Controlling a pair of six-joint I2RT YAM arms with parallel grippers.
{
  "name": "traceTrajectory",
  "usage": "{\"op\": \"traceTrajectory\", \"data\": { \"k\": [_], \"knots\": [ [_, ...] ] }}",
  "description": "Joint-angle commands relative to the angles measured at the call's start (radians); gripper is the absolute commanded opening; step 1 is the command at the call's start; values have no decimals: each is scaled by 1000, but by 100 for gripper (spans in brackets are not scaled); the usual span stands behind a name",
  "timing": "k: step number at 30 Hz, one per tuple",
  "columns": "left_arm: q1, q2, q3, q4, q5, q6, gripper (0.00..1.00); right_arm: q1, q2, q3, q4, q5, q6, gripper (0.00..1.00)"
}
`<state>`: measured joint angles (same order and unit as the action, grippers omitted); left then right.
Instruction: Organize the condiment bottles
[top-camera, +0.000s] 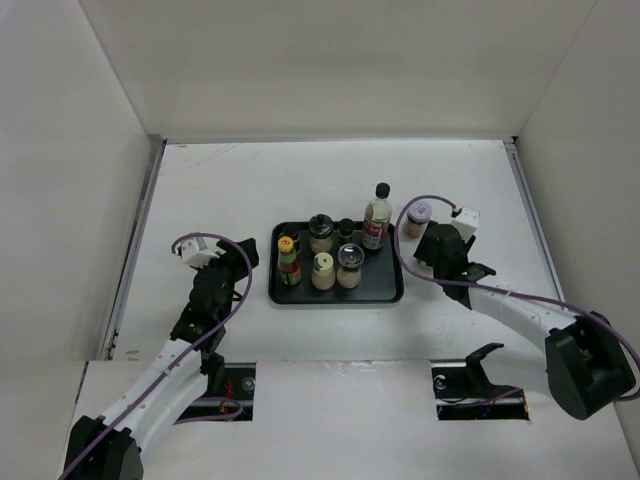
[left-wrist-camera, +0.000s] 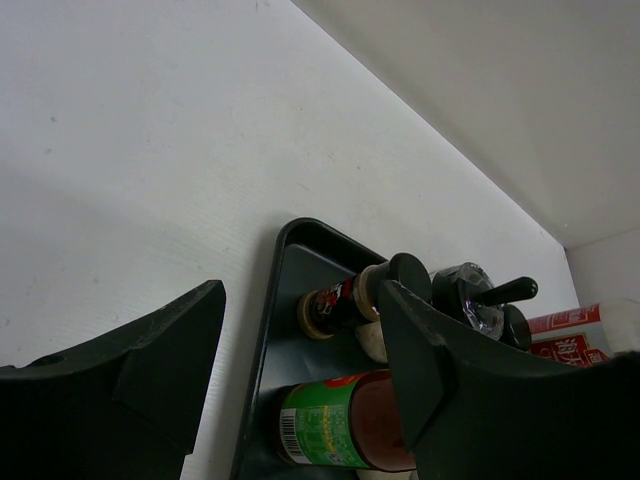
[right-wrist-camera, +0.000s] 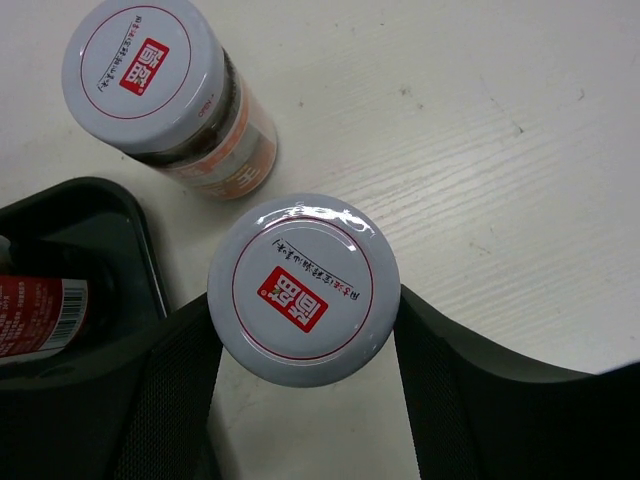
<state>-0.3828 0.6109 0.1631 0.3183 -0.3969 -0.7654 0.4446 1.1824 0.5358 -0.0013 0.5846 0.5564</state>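
Right hand (right-wrist-camera: 303, 300) around white-lidded jar (right-wrist-camera: 303, 285), twin jar (right-wrist-camera: 150, 75) and tray (right-wrist-camera: 143, 238) beside

Premises present as a robotics test cell in a laboratory, not a domestic or commercial kitchen: a plain white table (top-camera: 220, 200) is boxed in on three sides by bare white panels (top-camera: 330, 60), without furnishings or fittings. Two arms, left arm (top-camera: 170, 375) and right arm (top-camera: 520, 315), are mounted at the near edge, with exposed purple cables (top-camera: 421, 197) and rectangular cut-outs (top-camera: 230, 390) in the front board. The only household stock is a group of condiment bottles (top-camera: 322, 270) and jars on and beside a black tray (top-camera: 385, 295).
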Motion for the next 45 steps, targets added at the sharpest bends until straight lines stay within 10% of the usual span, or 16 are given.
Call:
{"op": "traceTrajectory", "data": {
  "k": [1,13,45],
  "knots": [
    [-8,-14,-10,50,-11,14,61,27,-62,20,54,67,-1,55],
    [-15,0,-8,57,-16,15,61,283,-279,52,-51,135,-18,50],
    [-17,-11,-7,48,-25,17,61,581,309,285,176,152,14,51]
  ]
}}
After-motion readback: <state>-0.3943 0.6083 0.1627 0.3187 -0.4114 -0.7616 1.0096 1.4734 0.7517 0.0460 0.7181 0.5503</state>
